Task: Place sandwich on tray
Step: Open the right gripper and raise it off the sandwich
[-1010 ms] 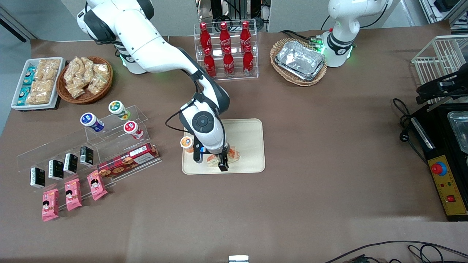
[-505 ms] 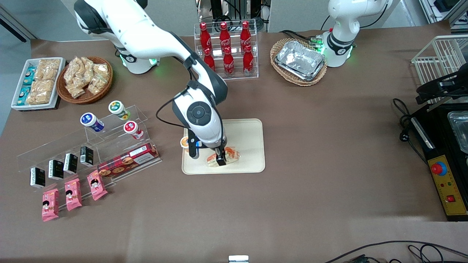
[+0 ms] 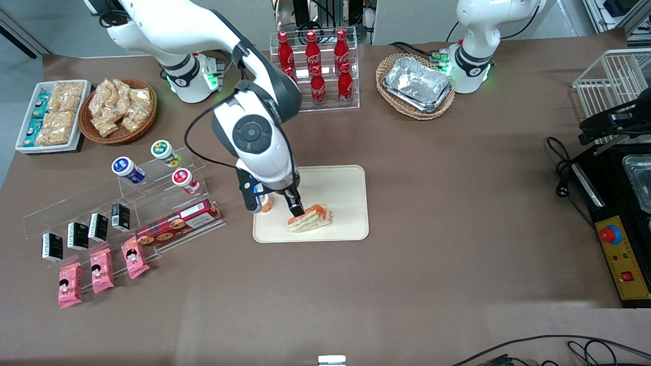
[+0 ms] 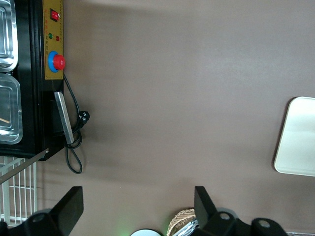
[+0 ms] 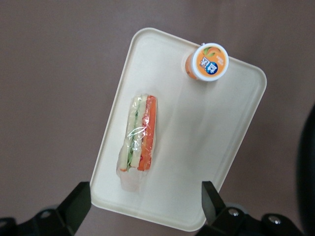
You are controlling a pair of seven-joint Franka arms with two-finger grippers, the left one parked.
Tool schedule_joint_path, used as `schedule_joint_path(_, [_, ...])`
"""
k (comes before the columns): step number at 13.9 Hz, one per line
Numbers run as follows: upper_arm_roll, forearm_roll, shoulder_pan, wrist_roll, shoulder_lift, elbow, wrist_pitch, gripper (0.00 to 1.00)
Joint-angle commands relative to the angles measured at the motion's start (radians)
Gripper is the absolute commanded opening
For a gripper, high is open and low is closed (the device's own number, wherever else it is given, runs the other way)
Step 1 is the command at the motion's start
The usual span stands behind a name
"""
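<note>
a: right wrist view first. what's the gripper point(image 5: 142, 216) doing?
b: its jaws stand spread wide with nothing between them. it hangs above the sandwich point(image 5: 138, 140), clear of it and not touching.
a: and in the front view?
b: same story. the gripper point(image 3: 274, 201) sits above the tray point(image 3: 346, 178), over the edge toward the working arm's end of the table, and the sandwich point(image 3: 311, 217) lies just beside and below the fingertips, a bit nearer the front camera.
a: so the sandwich is down?
b: it lies flat inside the tray's rim, its long axis running along the tray's edge nearest the front camera. an orange-lidded cup point(image 5: 208, 62) stands midway along the tray's left edge, apart from it.
a: what's left?
b: i'd judge the placing done; only a straight lift away remains, minding that cup.
</note>
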Motion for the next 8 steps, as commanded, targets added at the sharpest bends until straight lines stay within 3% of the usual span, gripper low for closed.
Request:
schedule_joint_path(1, [0.012,0.029,-0.029,-0.116,-0.046,-0.010,-0.029,1.00])
schedule_joint_path(5, [0.119,0.021,-0.133,-0.355,-0.120,-0.012,-0.039,1.00])
schedule_joint_path(8, [0.166,0.015,-0.205,-0.605,-0.191,-0.012,-0.147,1.00])
